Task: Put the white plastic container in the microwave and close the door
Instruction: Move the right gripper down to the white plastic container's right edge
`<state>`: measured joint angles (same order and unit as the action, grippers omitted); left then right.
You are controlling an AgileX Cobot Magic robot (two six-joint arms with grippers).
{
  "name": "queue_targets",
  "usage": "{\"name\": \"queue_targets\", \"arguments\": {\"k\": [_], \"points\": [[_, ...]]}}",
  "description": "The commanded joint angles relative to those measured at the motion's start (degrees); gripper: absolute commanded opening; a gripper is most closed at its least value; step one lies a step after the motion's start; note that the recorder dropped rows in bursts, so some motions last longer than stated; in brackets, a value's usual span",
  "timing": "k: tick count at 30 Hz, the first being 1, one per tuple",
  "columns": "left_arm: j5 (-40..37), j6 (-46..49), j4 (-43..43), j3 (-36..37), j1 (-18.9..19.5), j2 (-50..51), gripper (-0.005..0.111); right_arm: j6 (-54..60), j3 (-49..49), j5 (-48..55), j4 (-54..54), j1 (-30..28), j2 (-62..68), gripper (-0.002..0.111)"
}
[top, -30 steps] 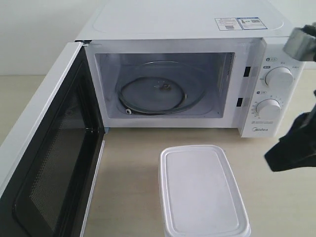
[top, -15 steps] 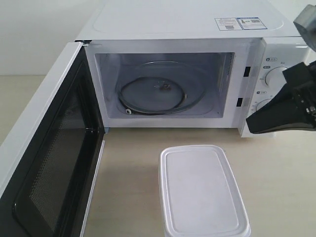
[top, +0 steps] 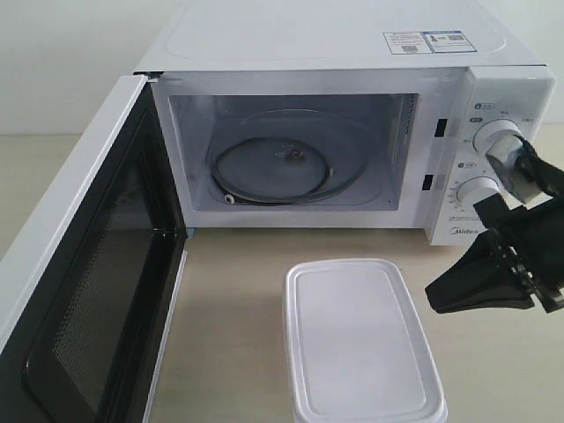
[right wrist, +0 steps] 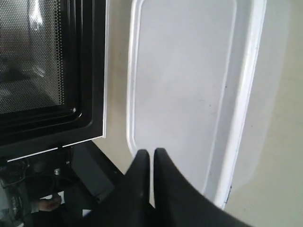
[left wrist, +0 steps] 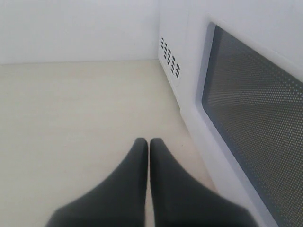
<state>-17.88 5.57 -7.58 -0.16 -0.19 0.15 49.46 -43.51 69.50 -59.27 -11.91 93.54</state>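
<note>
The white plastic container (top: 361,339) stands lidded on the table in front of the open microwave (top: 335,40). The door (top: 88,291) is swung wide at the left, its dark mesh window facing inward. My right gripper (top: 432,296) hovers just right of the container, its tips pointing at it, apart from it. From the right wrist view its fingers (right wrist: 151,152) are together with nothing between them, over the container's lid (right wrist: 184,85). My left gripper (left wrist: 148,142) is shut and empty above the table beside the door's outer face (left wrist: 255,109); the exterior view does not show it.
A glass turntable (top: 286,159) lies inside the cavity. Two round knobs (top: 496,137) sit on the right panel, just behind my right arm. Light wooden tabletop (top: 229,291) lies between the door and the container. A white wall stands behind.
My right arm has come down from the upper right to a spot low beside the container's right side, tips now pointing at it. Container, door and microwave have not moved.
</note>
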Motion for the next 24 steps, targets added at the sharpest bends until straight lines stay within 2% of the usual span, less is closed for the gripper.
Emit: {"name": "queue_targets", "arguments": {"k": [1,4,6,17,24], "points": [[0.36,0.00,0.06,0.16,-0.36,-0.15,0.004,1.42,0.09,-2.24,-1.37,-0.20,2.30,0.024],[0.36,0.00,0.06,0.16,-0.36,-0.15,0.004,1.42,0.09,-4.83,-1.37,-0.08,2.53,0.048],[0.36,0.00,0.06,0.16,-0.36,-0.15,0.004,1.42,0.09,-5.21,-1.37,-0.08,2.53,0.054],[0.36,0.00,0.06,0.16,-0.36,-0.15,0.004,1.03,0.08,-11.76,0.36,5.75,5.11,0.054],[0.36,0.00,0.06,0.16,-0.36,-0.15,0.004,2.75,0.08,-13.46,-1.99,5.75,8.70,0.054]]}}
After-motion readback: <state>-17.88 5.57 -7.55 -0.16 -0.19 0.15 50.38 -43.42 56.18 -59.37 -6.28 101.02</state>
